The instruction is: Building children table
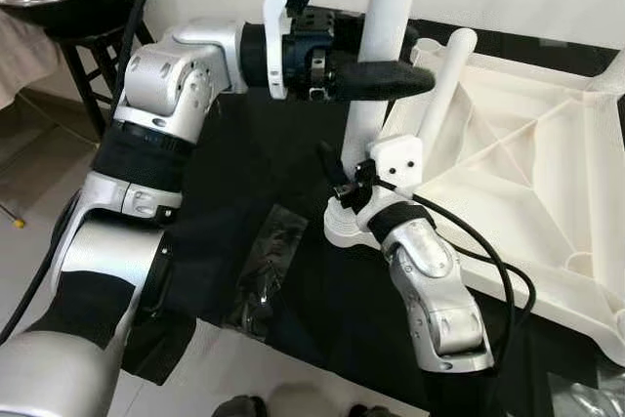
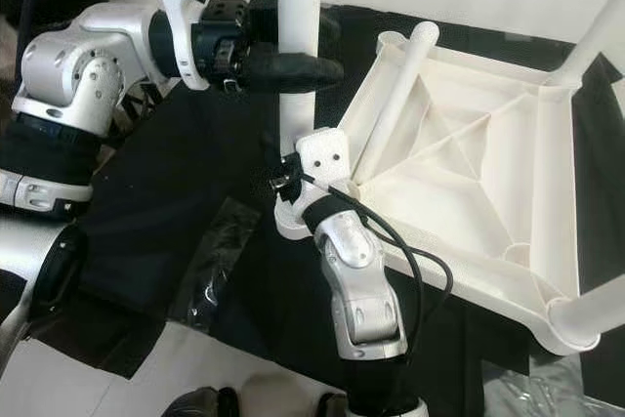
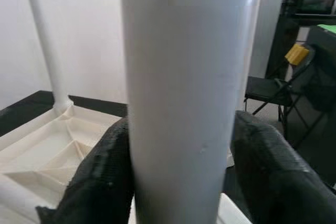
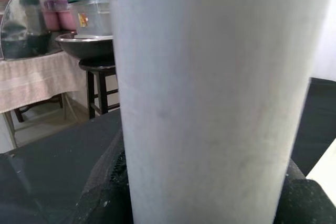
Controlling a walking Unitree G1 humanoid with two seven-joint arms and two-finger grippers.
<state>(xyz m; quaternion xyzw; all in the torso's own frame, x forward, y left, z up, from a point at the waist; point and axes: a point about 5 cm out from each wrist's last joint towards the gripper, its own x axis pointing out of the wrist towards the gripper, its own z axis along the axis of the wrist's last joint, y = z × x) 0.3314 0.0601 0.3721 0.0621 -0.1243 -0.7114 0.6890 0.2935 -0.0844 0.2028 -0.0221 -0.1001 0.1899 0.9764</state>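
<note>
Both the left gripper and right gripper clamp the upright table leg; uneven pull could tilt it off the tabletop socket.

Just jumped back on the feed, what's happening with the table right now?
Both arms are on one white table leg that stands upright. The left gripper is clamped around it high up, the right gripper low down near its flared foot. The white tabletop lies upside down just to the robot's right, with other legs already standing in its corners. This leg stands in a corner socket of the tabletop.
</note>
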